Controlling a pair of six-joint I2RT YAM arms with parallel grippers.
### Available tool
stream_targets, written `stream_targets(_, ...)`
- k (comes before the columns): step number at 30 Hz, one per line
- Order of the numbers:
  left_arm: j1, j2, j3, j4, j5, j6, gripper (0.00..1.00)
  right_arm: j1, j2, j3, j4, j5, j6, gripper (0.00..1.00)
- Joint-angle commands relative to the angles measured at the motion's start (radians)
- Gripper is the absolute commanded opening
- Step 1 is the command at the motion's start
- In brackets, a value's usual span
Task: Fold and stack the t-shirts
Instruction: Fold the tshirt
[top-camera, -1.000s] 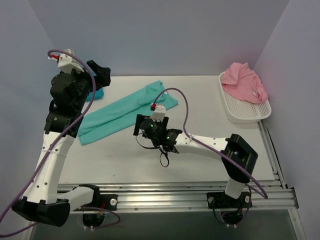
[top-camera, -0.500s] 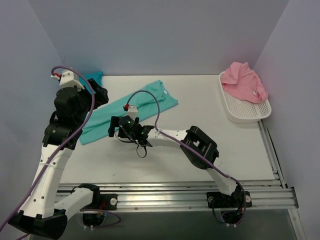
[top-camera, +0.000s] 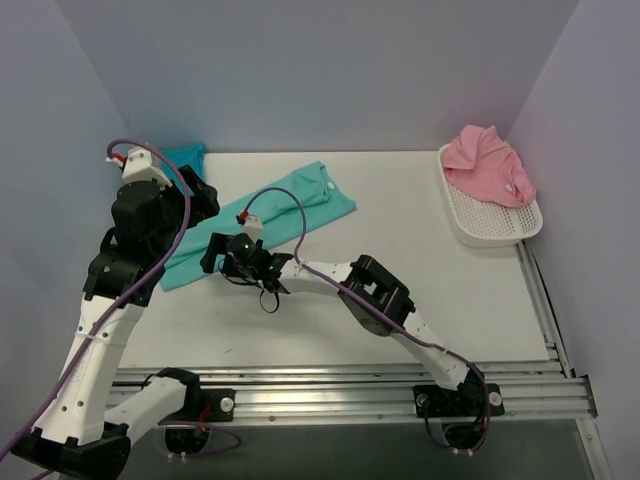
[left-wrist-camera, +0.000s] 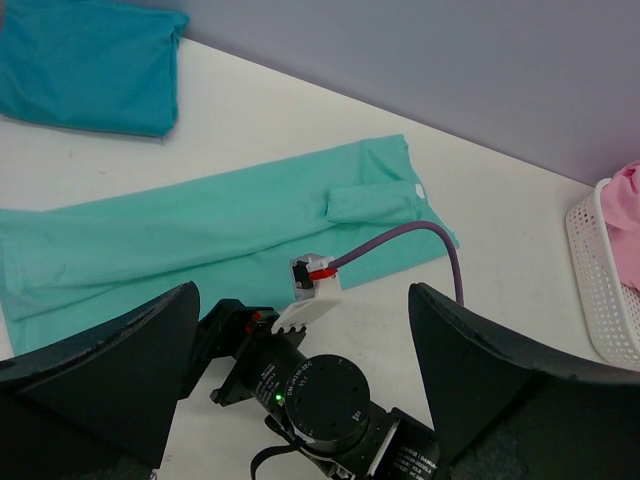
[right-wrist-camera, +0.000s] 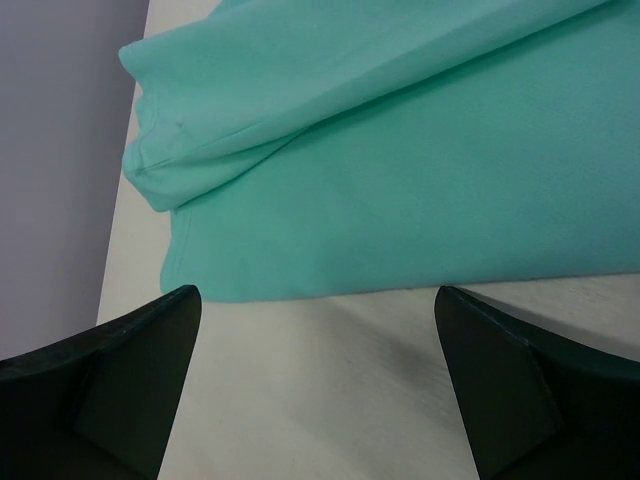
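Note:
The sea-green t-shirt (top-camera: 262, 222) lies as a long folded strip running diagonally across the table, and also shows in the left wrist view (left-wrist-camera: 200, 235). My right gripper (top-camera: 212, 256) is open and empty just off the strip's near-left end; the shirt's hem (right-wrist-camera: 400, 150) lies just beyond its open fingers (right-wrist-camera: 130, 380), with bare table between them. My left gripper (top-camera: 200, 193) is open and empty, raised above the strip's left part and looking down on the right wrist. The turquoise-blue t-shirt (top-camera: 186, 156) lies folded at the back left. The pink t-shirt (top-camera: 488, 164) is heaped in the basket.
A white mesh basket (top-camera: 500, 222) stands at the right edge, also seen in the left wrist view (left-wrist-camera: 598, 280). The right arm stretches low across the table's middle, trailing a purple cable (top-camera: 290, 200). Walls close the back and sides.
My right gripper has swept left along the sea-green strip to its near-left end. My left gripper has come down and forward from the back left corner, uncovering the turquoise-blue shirt.

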Motion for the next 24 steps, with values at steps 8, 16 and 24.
stream_targets(8,-0.026,-0.03,0.028,-0.004,-0.038,0.003,0.94,-0.011,0.122,0.122,-0.024,-0.012,0.041,0.98)
stream_targets(16,-0.029,-0.027,0.023,0.0,-0.046,0.005,0.94,-0.019,0.12,0.103,-0.019,-0.005,0.03,0.47)
stream_targets(24,-0.029,-0.064,0.015,-0.006,-0.052,0.005,0.94,-0.02,0.126,0.055,0.008,-0.011,0.05,0.0)
